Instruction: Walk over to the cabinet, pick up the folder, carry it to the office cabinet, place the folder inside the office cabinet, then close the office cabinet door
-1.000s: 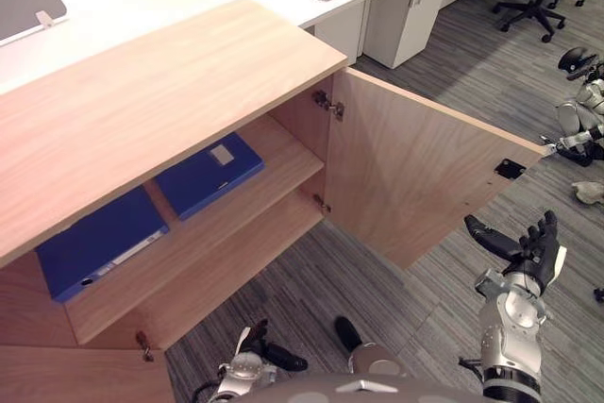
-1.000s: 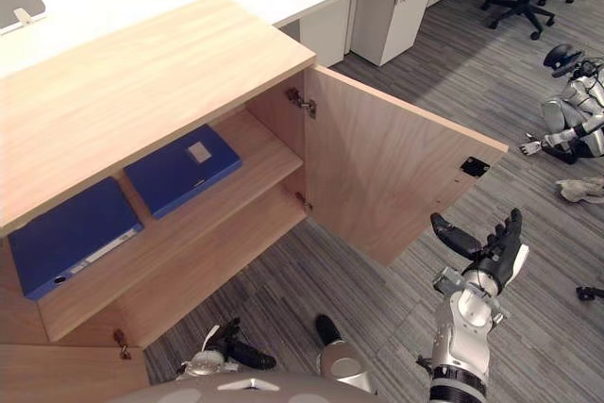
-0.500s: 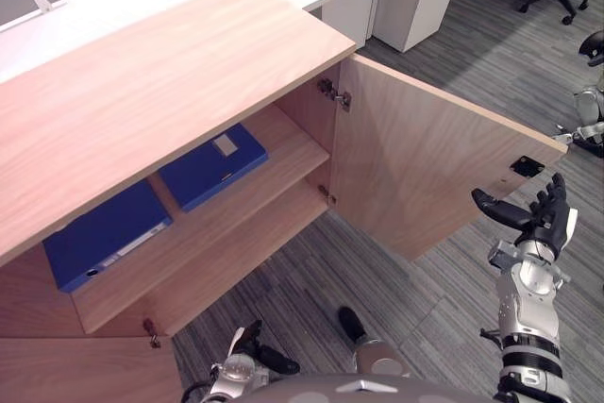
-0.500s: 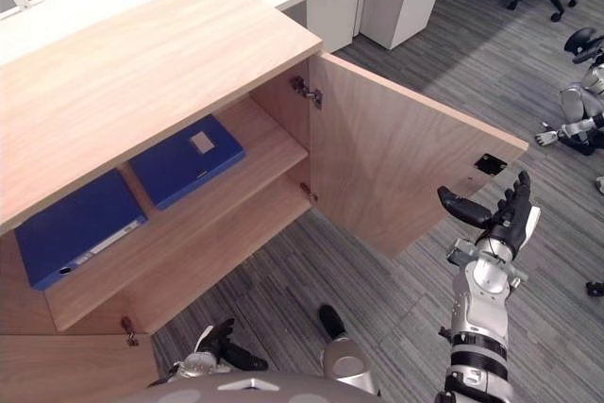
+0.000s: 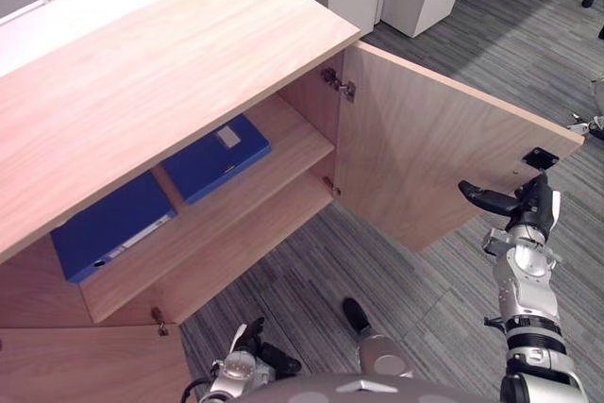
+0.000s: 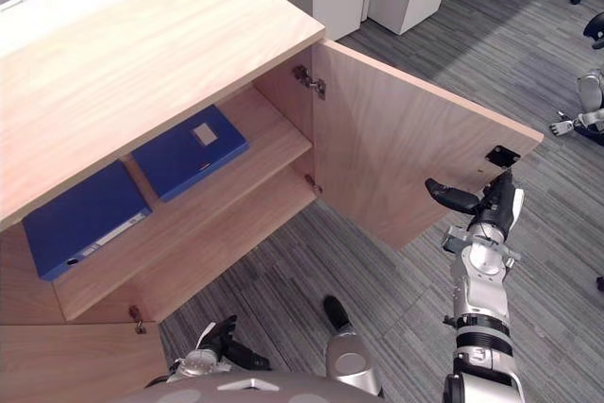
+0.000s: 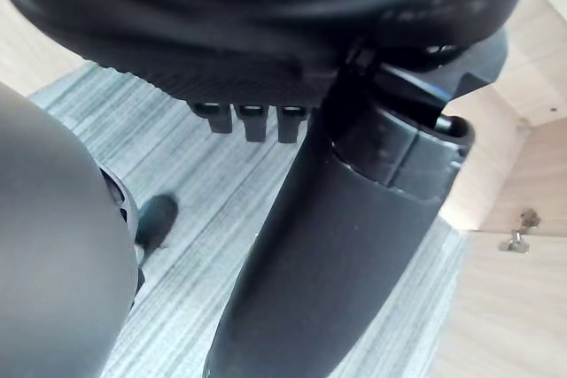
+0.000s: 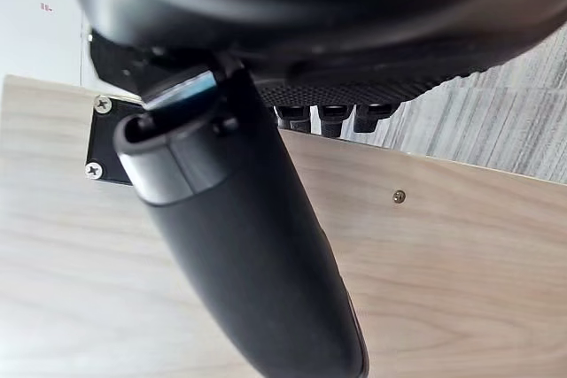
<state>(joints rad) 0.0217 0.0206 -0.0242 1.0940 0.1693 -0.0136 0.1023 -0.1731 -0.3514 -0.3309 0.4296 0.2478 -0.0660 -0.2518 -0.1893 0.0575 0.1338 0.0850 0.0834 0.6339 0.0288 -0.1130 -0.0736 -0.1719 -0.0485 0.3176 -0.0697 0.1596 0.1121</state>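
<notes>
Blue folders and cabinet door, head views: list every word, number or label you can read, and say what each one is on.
No text can be read.
Right blue folder, pale square label: too small to read.
Left blue folder, white strip label: too small to read.
Cabinet door and its black plate: no print to be seen.

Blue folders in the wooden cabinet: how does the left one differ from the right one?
The left blue folder has a white strip along its front edge; the right blue folder has a pale square label on top. The right lies nearer the open wooden door than the left. Both lie flat on one shelf.
</notes>
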